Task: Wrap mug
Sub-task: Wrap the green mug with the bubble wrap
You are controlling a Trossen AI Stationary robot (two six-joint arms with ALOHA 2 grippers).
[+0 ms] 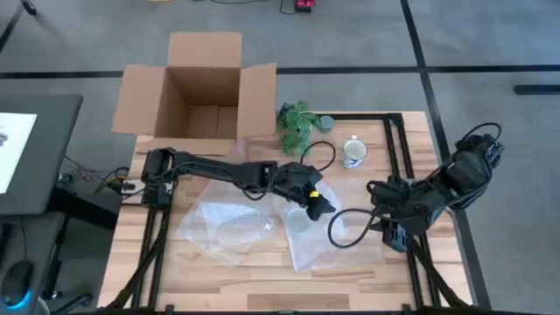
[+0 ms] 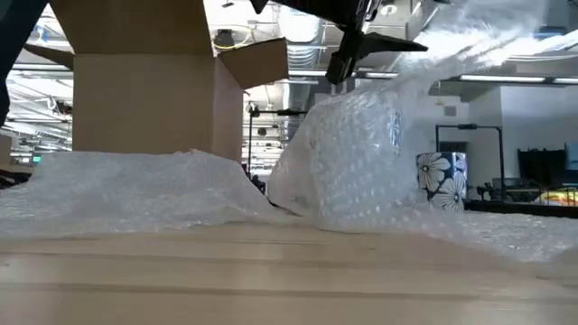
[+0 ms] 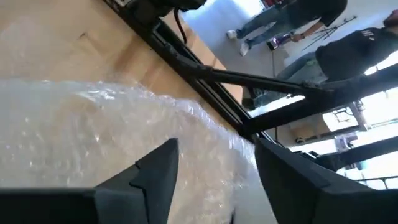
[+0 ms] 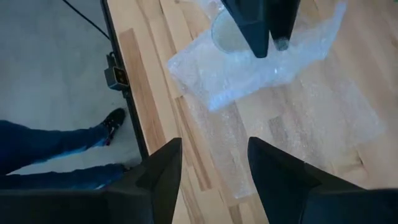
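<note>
- Spanning the bench (image 1: 262,284) centre, the bubble wrap sheet (image 1: 328,241) lies lifted at one edge.
- Left gripper (image 1: 317,203): jaws parted, empty.
- Right gripper (image 1: 378,188): jaws parted, empty, nearer the mug.
- Mug (image 1: 353,152): upright, unwrapped, beyond both grippers toward the cardboard box (image 1: 199,87).

Table top (image 1: 262,280): pale wood planks, matt, with grain lines seen in the high and right wrist views. Table frame rails (image 1: 398,149): black, metal-looking, smooth.

Bubble wrap sheet (image 1: 223,226): clear plastic, dimpled, with soft glints; a second sheet (image 1: 337,241) of the same film is seen, whitish and crinkled in the low view.

Cardboard box (image 1: 203,92): brown paperboard, matt, flaps plain.

Mug (image 1: 353,152): white, glossy, ceramic-looking, with a dark floral print shown in the low view.

Left gripper (image 1: 317,203) and right gripper (image 1: 374,189): dark matt fingers, plastic-looking, smooth-faced.

Greenery (image 1: 297,122): green leaves; material cannot be told.
</note>
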